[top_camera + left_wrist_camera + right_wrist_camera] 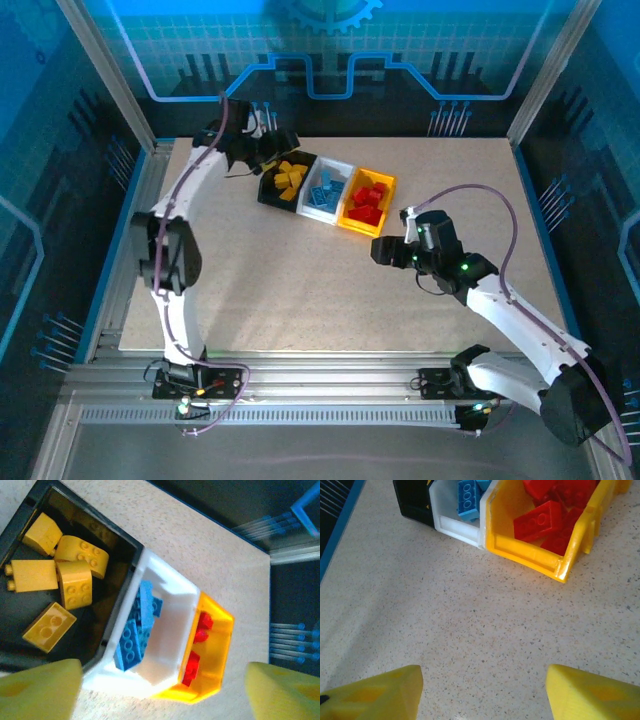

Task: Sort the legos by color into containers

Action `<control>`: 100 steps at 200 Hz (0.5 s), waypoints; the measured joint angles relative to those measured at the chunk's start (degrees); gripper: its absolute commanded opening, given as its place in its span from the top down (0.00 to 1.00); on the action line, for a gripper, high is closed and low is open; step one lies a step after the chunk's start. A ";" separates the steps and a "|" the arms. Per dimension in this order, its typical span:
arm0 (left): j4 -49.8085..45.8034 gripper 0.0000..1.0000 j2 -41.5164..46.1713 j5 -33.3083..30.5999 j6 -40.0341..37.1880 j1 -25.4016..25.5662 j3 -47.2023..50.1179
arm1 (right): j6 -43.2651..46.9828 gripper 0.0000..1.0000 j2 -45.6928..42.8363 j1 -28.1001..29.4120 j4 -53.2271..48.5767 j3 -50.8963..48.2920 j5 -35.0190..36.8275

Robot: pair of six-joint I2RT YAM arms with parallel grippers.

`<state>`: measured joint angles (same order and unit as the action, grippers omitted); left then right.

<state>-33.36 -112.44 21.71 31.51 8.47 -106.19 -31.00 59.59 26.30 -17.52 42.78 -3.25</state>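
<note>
Three joined containers sit at the back of the table: a black bin (268,197) holding yellow legos (290,178), a white bin (318,213) holding blue legos (326,190), and a yellow bin (362,227) holding red legos (368,198). My left gripper (262,150) hovers over the black bin's far side. It is open, its fingers (40,690) wide apart with nothing between them, above the yellow legos (75,582) and blue legos (132,640). My right gripper (385,250) is open and empty over bare table just in front of the yellow bin (520,547) and its red legos (540,520).
The speckled tabletop (300,290) stretches in front of the bins. Metal frame posts and blue panels ring the table. The left arm (170,250) arcs up the left side, and the right arm (520,320) reaches in from the near right.
</note>
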 measured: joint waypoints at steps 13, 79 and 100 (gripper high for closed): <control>0.04 0.01 6.34 -0.42 -1.42 0.79 5.22 | 0.96 0.32 -0.02 -0.13 0.04 -0.02 -0.20; 3.67 0.01 31.69 -0.83 -7.58 2.54 30.01 | 5.92 0.27 -2.60 -0.24 -0.52 0.83 0.61; 3.85 0.01 36.11 -0.87 -9.88 2.54 34.69 | 7.78 0.27 -4.63 -0.31 -1.03 3.10 1.95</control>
<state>-29.52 -76.34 20.84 21.63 11.00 -71.50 -23.22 54.96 26.00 -18.55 45.89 -1.30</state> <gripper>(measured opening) 0.989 0.730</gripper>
